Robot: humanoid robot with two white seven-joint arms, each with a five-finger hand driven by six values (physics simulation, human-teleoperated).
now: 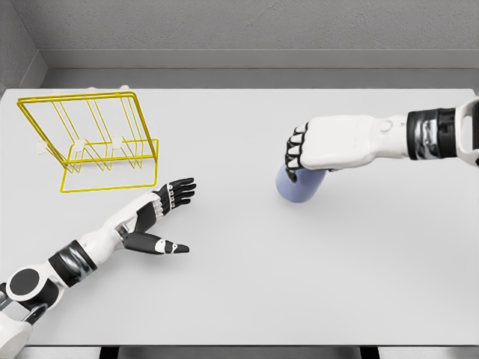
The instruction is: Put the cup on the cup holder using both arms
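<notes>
Gripping the lavender cup from above with my right hand at table's right; my left hand lies spread and empty near the yellow wire cup holder, far left — handover and placing remain.

The cup is pale lavender-blue and smooth, lying right of the frame's centre on the white surface, its upper part hidden so only the rounded lower body shows. The cup holder is a yellow wire rack in the upper left of the frame, with a slanted grid back, a low front frame and white-tipped pegs.
</notes>
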